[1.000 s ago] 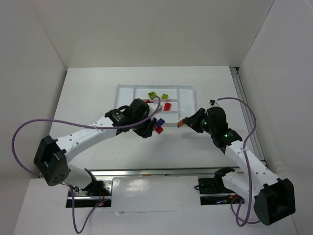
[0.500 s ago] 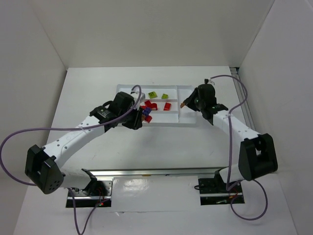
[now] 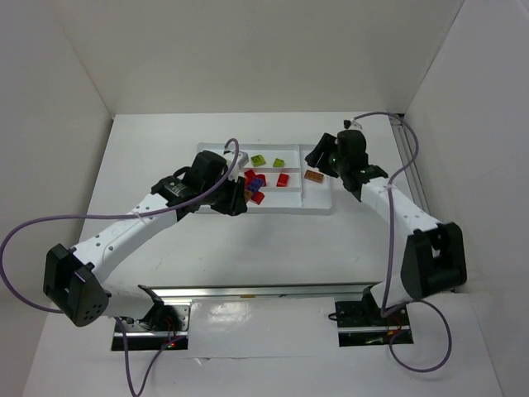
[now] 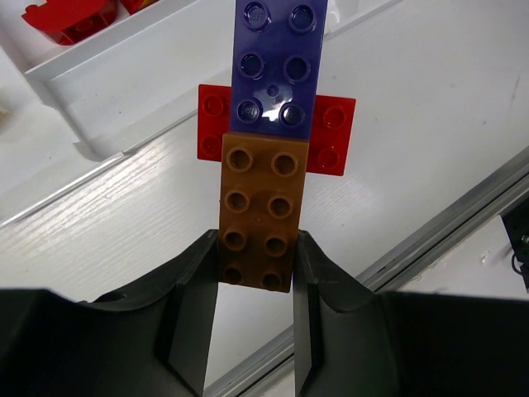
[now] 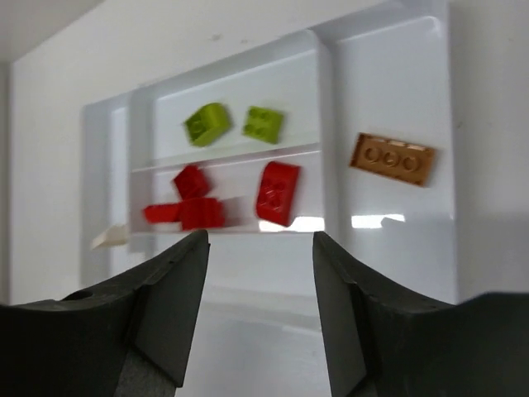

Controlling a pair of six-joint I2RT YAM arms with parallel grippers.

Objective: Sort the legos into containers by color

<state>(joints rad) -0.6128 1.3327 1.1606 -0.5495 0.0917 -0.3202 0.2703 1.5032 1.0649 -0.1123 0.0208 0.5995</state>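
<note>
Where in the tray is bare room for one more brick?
The right compartment is bare below the tan brick. The upper middle compartment has room right of the lime bricks. The lower middle compartment is crowded with red bricks.

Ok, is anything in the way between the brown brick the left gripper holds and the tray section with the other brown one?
Yes. The open right gripper hovers at that right-hand section, and the held brown brick is clipped to a purple brick and a red brick.
</note>
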